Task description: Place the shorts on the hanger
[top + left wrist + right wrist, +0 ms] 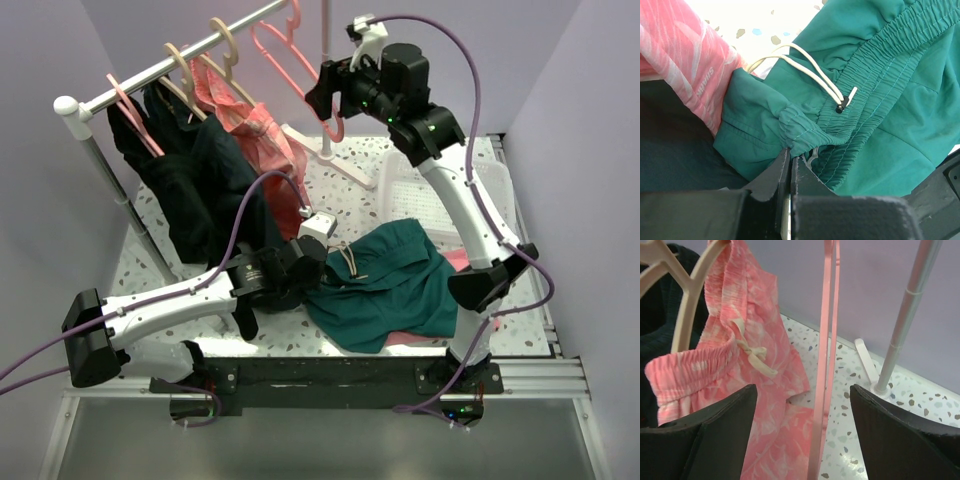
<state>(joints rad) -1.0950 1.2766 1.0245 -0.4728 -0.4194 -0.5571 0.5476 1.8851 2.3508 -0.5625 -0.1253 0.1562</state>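
Lying in a floppy heap on the speckled table (345,185), the teal shorts (385,285) were right at the tips of the left claw (315,270), which was clenched on a bunched fold of the waistband. In the wrist view you could see the fabric pinched between its fingers (772,180), with the pale drawstring (805,70) looping just past them, so that end looked sorted. The hanger (823,365) was hooked on the rail (190,52), well apart from the shorts. The right claw (322,100) was up there with its jaws spread wide, the hanger's thin pink bar running down between them with neither finger touching it, as far as I could tell. Just off that claw's left finger hung some pink patterned shorts (750,365) on a beige hanger (690,300), and the rack pole (905,315) stood beyond its right finger. My read: this was the fetch-the-hanger step, shorts held ready. The next move would need the right claw to close squarely on that skinny bar, then lift the hook clear of the rail without snagging the neighbours.
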